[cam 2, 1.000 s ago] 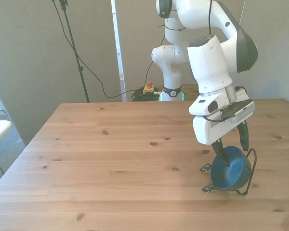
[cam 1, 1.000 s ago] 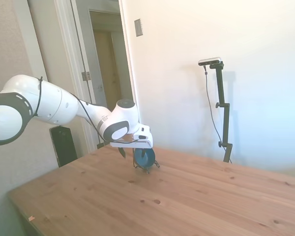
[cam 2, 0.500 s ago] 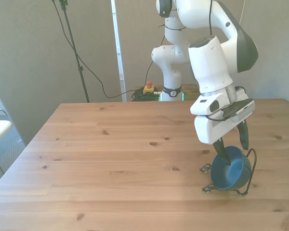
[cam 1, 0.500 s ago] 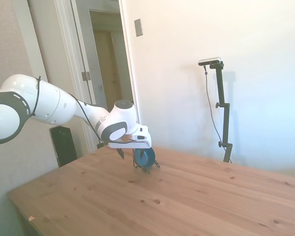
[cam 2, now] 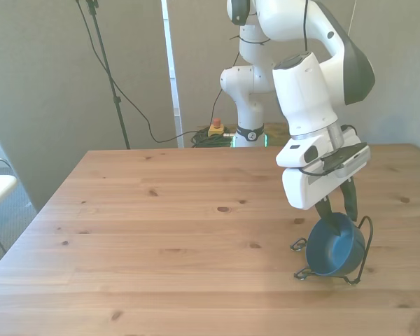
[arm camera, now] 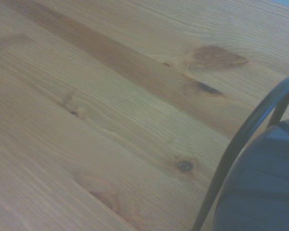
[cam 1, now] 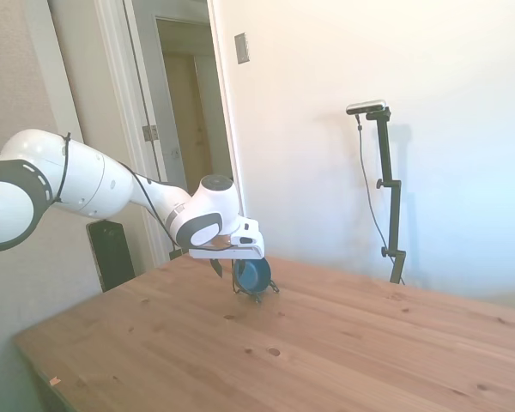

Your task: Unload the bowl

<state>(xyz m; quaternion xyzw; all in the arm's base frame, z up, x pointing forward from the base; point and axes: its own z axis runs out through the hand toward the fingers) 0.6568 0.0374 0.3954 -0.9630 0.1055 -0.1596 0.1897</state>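
A: where's the small round dark-blue bowl [cam 2: 334,245] kept? which step?

B: propped on edge in the thin black wire rack [cam 2: 361,246] on the wooden worktop [cam 2: 161,231]. Its rim looks pinched by the tool [cam 2: 334,209], so grasping's done; a straight lift is needed next, imo.

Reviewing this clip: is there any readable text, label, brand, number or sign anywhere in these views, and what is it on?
None can be read.
Bowl, wire rack, table: no markings show.
Arm's base ring: a small mark, too small to read.
Wall plate: blank.
Wrist view: only wood grain, rack wire and bowl.
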